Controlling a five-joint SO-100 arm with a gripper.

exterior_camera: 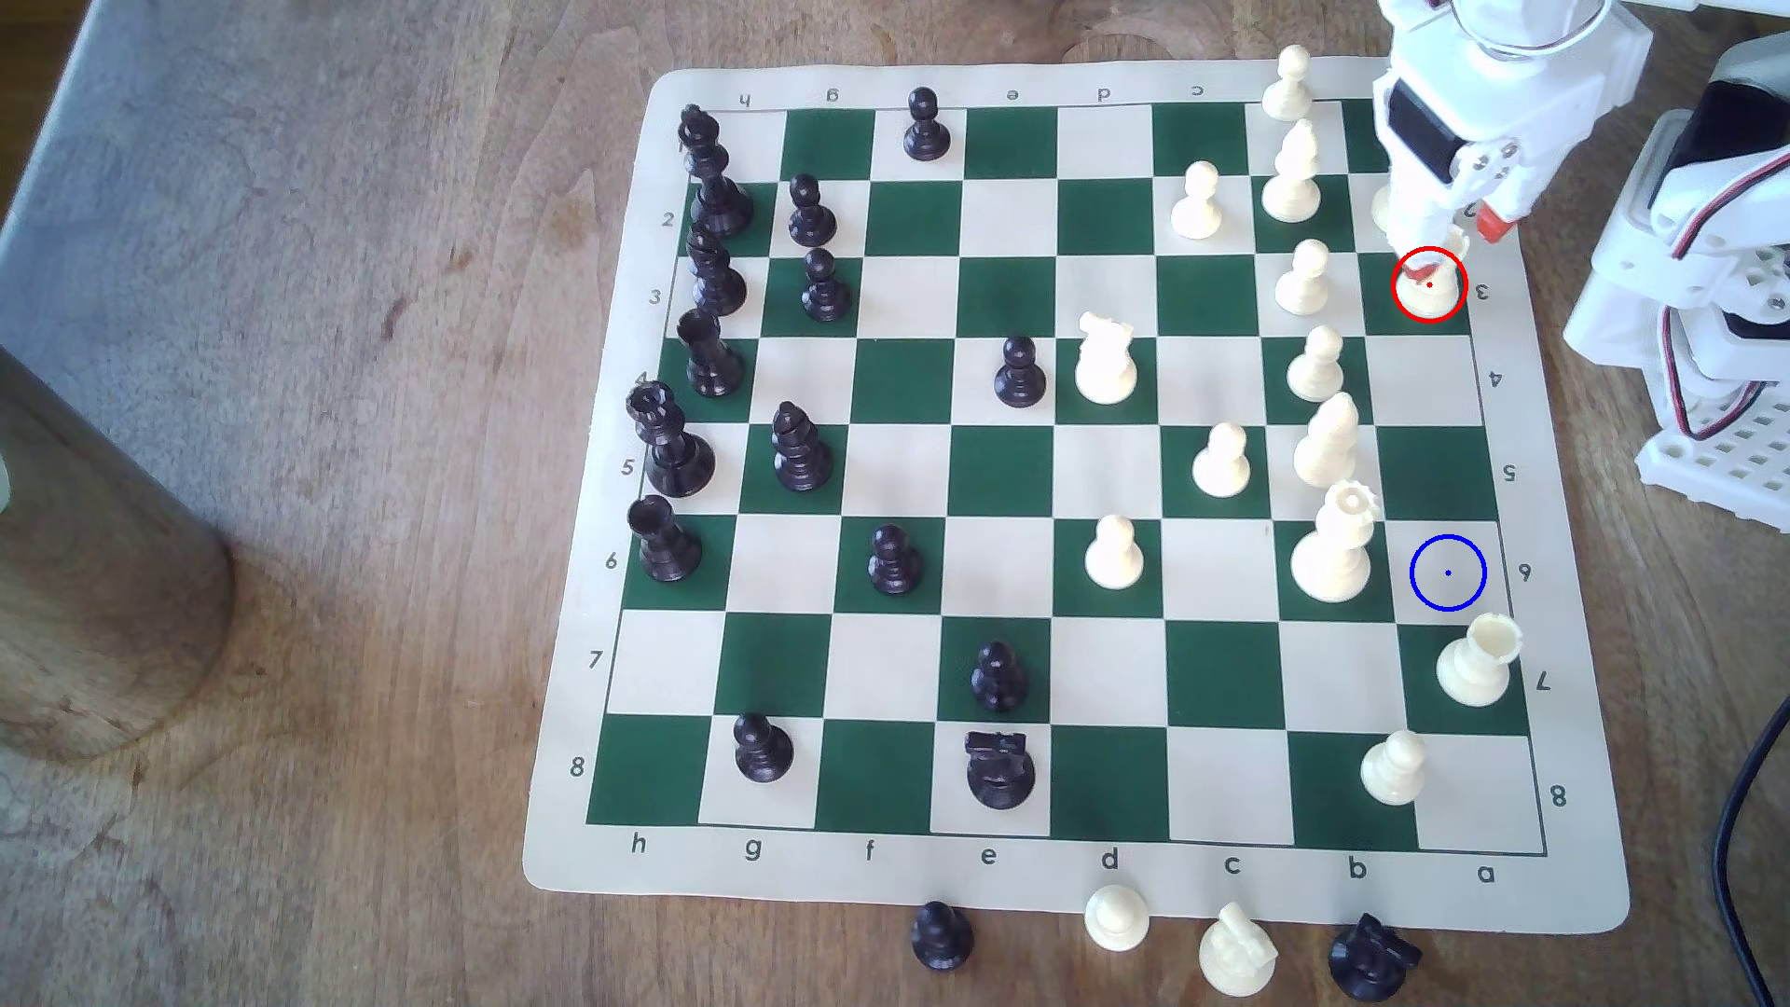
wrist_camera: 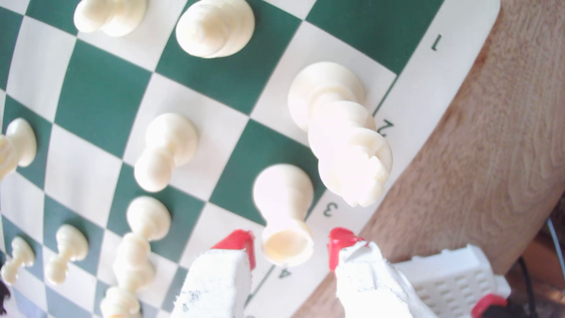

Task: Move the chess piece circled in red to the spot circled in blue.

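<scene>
While the claw (wrist_camera: 290, 247) sits open around the rook (wrist_camera: 286, 214), a king (wrist_camera: 345, 143) stands just beside it, and the queen (exterior_camera: 1335, 547) stands left of the blue spot (exterior_camera: 1447, 572).

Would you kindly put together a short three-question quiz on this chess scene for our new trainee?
1. True or false: the gripper is already shut on the rook circled in red.
2. Multiple choice: in the exterior view, the piece next to the blue-circled square, on its left, is A) a black pawn, B) the cream queen, C) a black knight.
3. Fill in: the rook circled in red stands on a ____ square.

Key:
1. False; the red-tipped fingers flank its top with gaps on both sides.
2. B.
3. Green.
</scene>
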